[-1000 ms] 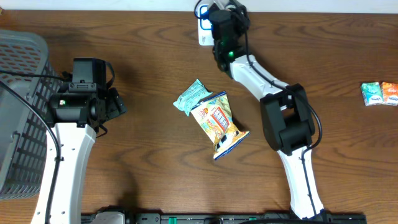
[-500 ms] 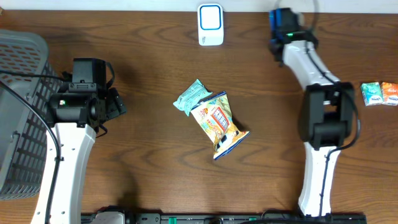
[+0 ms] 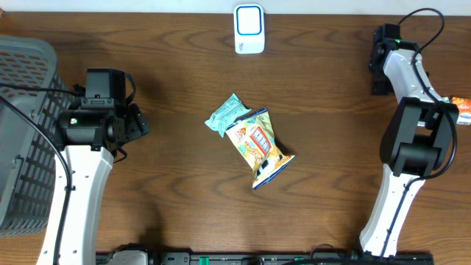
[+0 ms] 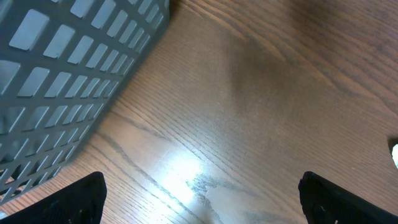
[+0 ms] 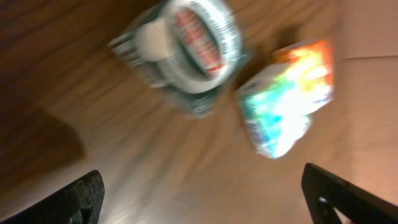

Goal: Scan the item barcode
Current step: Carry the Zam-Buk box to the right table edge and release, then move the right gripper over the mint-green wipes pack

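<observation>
Left gripper (image 4: 199, 199): wide, empty, beside basket (image 4: 68, 74). Snack bag (image 3: 259, 147) lies mid-table touching teal packet (image 3: 227, 114); a grasp there may lift both. Right gripper (image 5: 205, 199): wide, empty, near round tin and green pack (image 5: 183, 56); close spacing risks pinching both. Scanner (image 3: 249, 28) stands at far edge.

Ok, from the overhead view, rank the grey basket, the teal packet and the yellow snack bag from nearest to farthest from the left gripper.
1. grey basket, just to the left of the left gripper.
2. teal packet, mid-table, off to the gripper's right.
3. yellow snack bag, beyond the teal packet and touching it, a little nearer the robot.
</observation>
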Motion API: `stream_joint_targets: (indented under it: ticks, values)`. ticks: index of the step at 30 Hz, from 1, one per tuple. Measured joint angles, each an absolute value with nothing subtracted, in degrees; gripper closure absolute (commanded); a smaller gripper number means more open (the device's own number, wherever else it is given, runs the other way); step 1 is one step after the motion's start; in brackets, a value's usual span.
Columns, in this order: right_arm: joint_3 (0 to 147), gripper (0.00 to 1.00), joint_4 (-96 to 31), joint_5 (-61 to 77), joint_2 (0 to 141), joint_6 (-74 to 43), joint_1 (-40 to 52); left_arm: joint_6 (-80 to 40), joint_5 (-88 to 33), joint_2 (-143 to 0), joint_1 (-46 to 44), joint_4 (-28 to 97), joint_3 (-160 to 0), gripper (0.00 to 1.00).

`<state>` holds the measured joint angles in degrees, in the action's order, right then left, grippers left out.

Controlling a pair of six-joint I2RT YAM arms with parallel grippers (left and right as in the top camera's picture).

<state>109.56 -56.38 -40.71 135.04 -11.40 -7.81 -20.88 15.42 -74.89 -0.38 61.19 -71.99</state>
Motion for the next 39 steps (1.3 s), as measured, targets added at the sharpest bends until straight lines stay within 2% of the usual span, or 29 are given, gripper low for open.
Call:
stream_joint_targets:
  ticks: [6, 11, 12, 19, 28, 39]
  values:
    - [109.6, 0.05, -60.4, -16.6, 134.5, -11.0, -4.7, -20.9, 15.4, -74.9, -0.4, 61.2, -72.0, 0.02]
    - [109.6, 0.06, -62.6, 10.7, 134.4, -5.3, -1.3, -20.9, 15.4, -74.9, -0.4, 61.2, -72.0, 0.02]
    - [109.6, 0.04, -63.0, 17.8, 134.3, -4.0, -0.3, -20.9, 15.4, -74.9, -0.4, 61.2, -72.0, 0.02]
    - [109.6, 0.01, -62.2, 38.9, 133.0, -2.1, 4.1, -20.9, 15.4, -74.9, -0.4, 61.2, -72.0, 0.02]
    - [109.6, 0.01, -54.5, 43.1, 131.9, -11.2, 13.0, -20.9, 15.4, -74.9, -0.4, 61.2, -72.0, 0.02]
    - [109.6, 0.01, -53.9, 29.4, 131.9, -26.7, 22.3, -20.9, 15.4, -74.9, -0.4, 61.2, -72.0, 0.03]
